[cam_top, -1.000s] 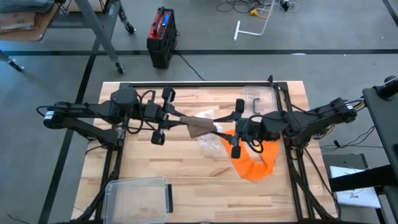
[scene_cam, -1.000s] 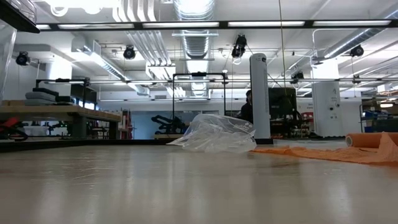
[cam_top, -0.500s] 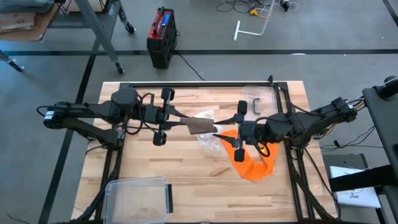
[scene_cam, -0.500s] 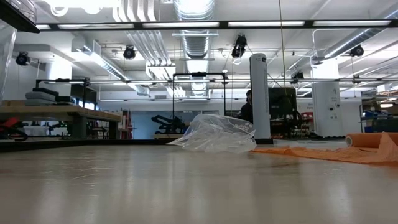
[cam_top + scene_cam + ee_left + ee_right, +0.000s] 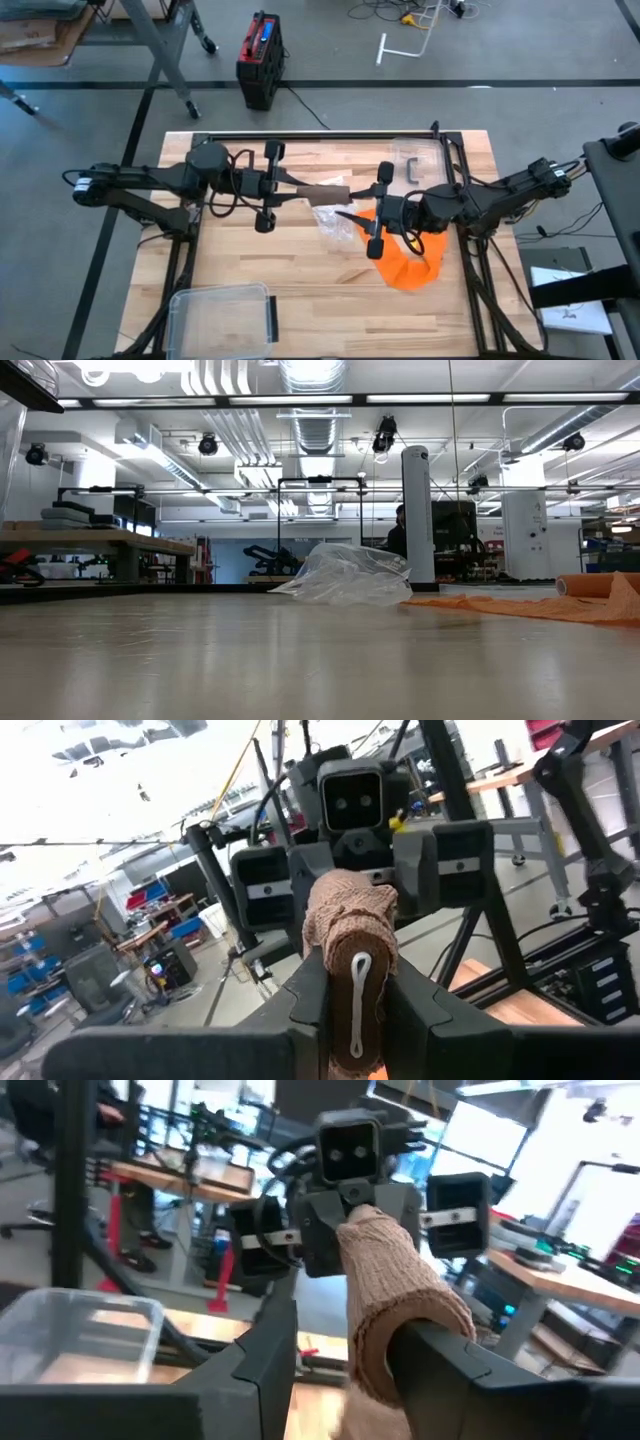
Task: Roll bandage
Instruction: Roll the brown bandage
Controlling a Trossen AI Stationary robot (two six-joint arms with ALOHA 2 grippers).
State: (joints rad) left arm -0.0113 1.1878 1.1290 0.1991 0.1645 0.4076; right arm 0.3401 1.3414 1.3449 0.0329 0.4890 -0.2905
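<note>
Since 1 second ago the bandage (image 5: 325, 191) has narrowed, left gripper (image 5: 298, 187) clamped on it, right gripper (image 5: 348, 215) closing loosely around it.

Two dark, nearly black arms are seen from above, each built of slim round links joined by bulkier cylindrical housings. Black cables are looped loosely beside the wrist of each arm. The left claw (image 5: 300, 189) is made up of two flat matte black fingers on a broad crossbar, and the right claw (image 5: 348, 213) is built alike. A boxy black camera block with two small round lenses is mounted over each wrist, flanked by grey-black rectangular housings.
</note>
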